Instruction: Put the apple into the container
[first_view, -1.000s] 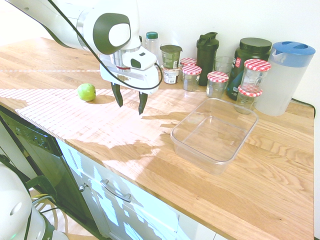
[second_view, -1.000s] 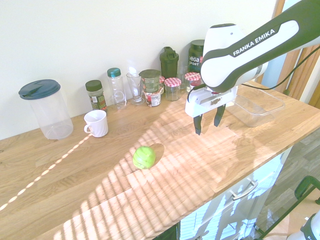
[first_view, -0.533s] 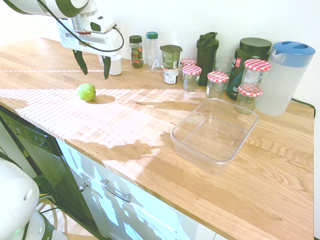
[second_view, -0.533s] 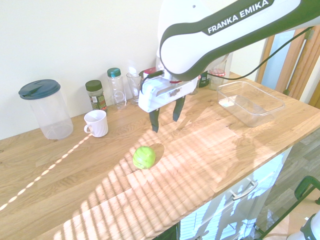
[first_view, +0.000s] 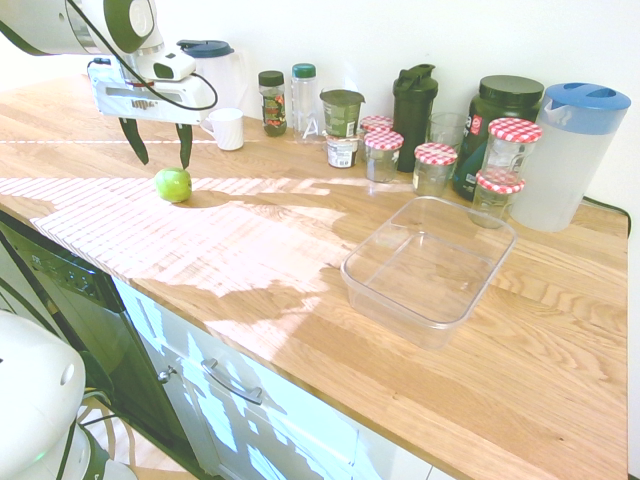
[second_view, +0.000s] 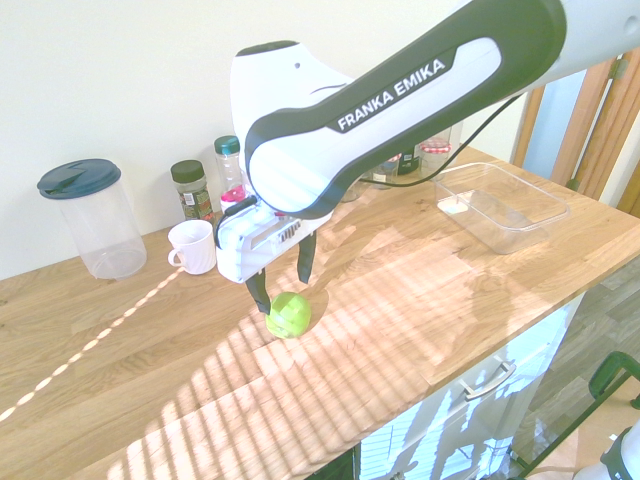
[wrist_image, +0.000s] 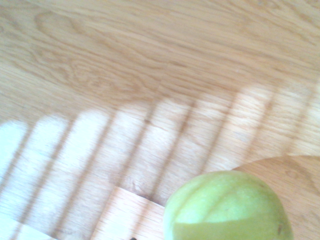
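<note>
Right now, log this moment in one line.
end effector open above apple | apple on counter | container empty | not yet grasped

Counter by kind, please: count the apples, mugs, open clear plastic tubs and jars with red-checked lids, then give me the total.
Apple: 1
Mug: 1
Open clear plastic tub: 1
Jars with red-checked lids: 5, one mostly hidden behind another
Total: 8
</note>
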